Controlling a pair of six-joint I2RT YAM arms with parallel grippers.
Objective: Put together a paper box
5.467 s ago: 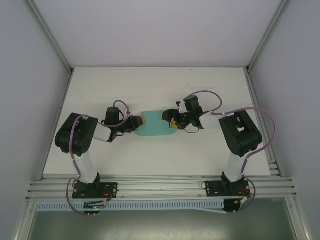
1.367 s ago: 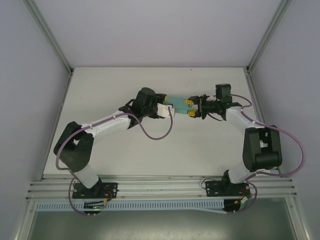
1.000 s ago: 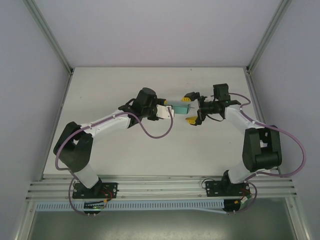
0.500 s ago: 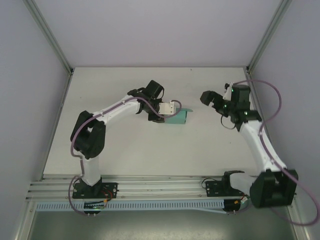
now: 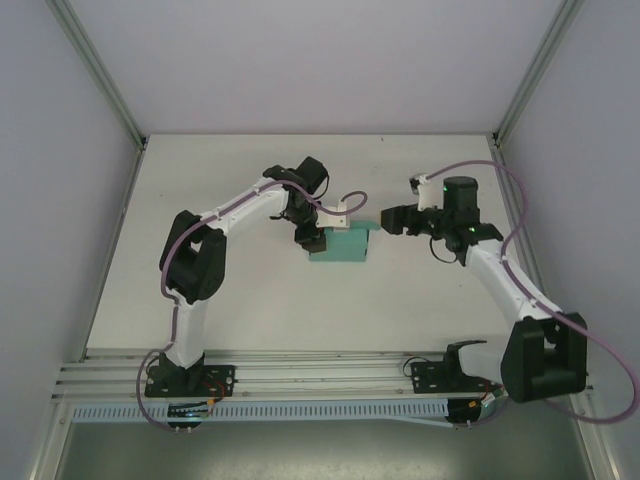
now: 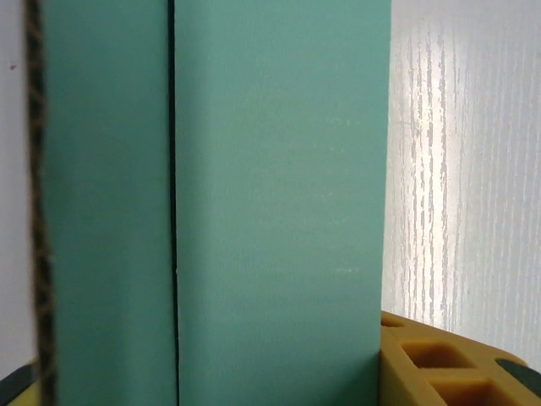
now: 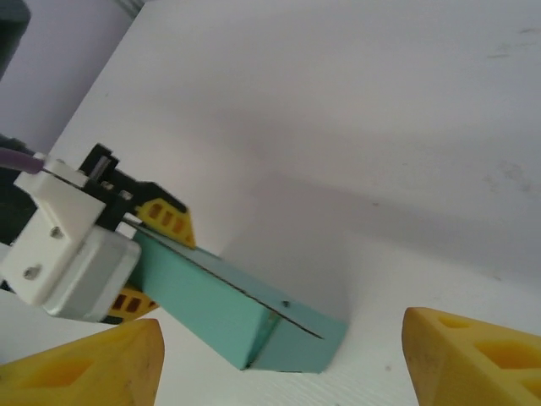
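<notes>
Left gripper [image 7: 149, 259]: clamped on the paper box [image 5: 342, 243] at its left end, a yellow finger [image 7: 166, 222] on each side of the card.
Right gripper [image 7: 281, 328]: fingers spread wide, holding nothing; near the box's right end, not touching it.
Paper box: teal, folded to a small rectangular shape, held up over mid-table; top panel overhangs the right end.
Table [image 5: 250, 300]: white, box slightly far of centre.

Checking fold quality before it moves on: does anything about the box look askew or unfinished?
On the paper box, clamped by the left gripper, the top panel sits slightly proud at its free end, its raw edge showing a dark gap. The right gripper is open, clear of it.
</notes>
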